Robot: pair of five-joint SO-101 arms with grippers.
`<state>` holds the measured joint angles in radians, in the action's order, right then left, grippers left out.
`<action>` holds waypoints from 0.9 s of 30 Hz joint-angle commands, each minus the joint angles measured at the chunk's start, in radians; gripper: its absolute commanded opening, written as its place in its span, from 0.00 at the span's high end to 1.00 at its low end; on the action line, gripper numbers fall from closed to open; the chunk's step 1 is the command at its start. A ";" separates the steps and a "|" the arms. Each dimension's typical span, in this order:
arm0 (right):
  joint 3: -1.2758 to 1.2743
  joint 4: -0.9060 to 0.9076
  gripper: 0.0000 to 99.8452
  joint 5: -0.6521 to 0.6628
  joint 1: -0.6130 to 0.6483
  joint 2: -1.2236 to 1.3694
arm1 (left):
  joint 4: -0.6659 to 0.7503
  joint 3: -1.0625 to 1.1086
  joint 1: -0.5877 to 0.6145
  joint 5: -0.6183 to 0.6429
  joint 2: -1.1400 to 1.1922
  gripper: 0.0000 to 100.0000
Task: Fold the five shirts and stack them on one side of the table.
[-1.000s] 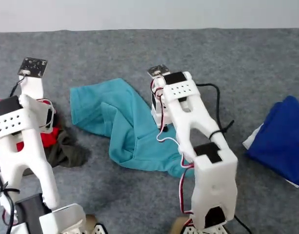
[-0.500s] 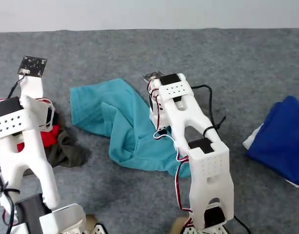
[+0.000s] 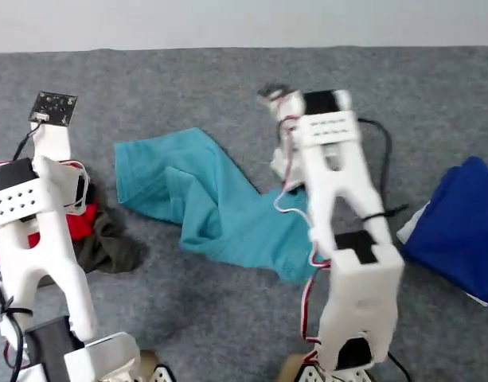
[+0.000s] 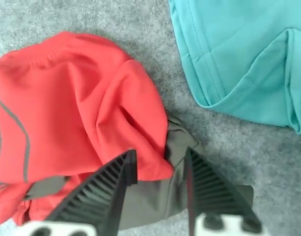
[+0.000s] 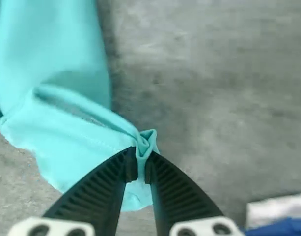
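At the teal shirt's [image 5: 67, 123] corner nearest the blue shirt [image 3: 458, 223], a small pucker of hem, clamped between the closed jaws of the right gripper [image 5: 140, 153]. Held there, most likely, to drag that corner outward and spread the cloth flat ahead of any fold (a guess from the grip, nothing more). Otherwise slack and creased across the grey table [image 3: 188, 87], trailing from the pinch toward the red shirt [image 4: 67, 98].

On the teal shirt's opposite side, just beside it, heaped rather than folded: red shirt over an olive shirt [image 4: 152, 206], probably not yet dealt with. Poised above that heap, jaws apart, nothing gripped: left gripper [image 4: 159, 155], seemingly parked out of the way.

Well apart from the teal shirt, past the pinched corner: blue shirt with a white garment [image 3: 411, 227] peeking from under it, perhaps the start of the stack.

Plain from the right wrist view: the bite on the hem, masked from above by the right arm [image 3: 339, 207]. Plain from the high view: the teal shirt's whole sprawl and the spacing of the piles. Plain from the left wrist view: olive cloth tucked under the red.
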<state>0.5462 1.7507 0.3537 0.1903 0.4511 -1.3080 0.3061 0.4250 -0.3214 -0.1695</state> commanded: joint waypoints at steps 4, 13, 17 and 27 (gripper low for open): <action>0.051 0.045 0.99 0.029 -0.096 -0.214 | 0.028 -0.016 -0.164 0.002 -0.005 0.83; 0.051 0.045 0.99 0.029 -0.282 -0.266 | 0.068 -0.012 -0.420 -0.028 0.147 0.79; 0.051 0.045 0.99 0.029 -0.326 -0.265 | 0.060 -0.070 -0.434 -0.086 0.299 0.79; 0.049 0.045 0.99 0.028 -0.321 -0.259 | 0.002 -0.263 -0.474 -0.130 0.503 0.77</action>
<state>0.5462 1.7522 0.3721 -0.1227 0.2486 -1.2727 0.1189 -0.0215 -0.4411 0.3353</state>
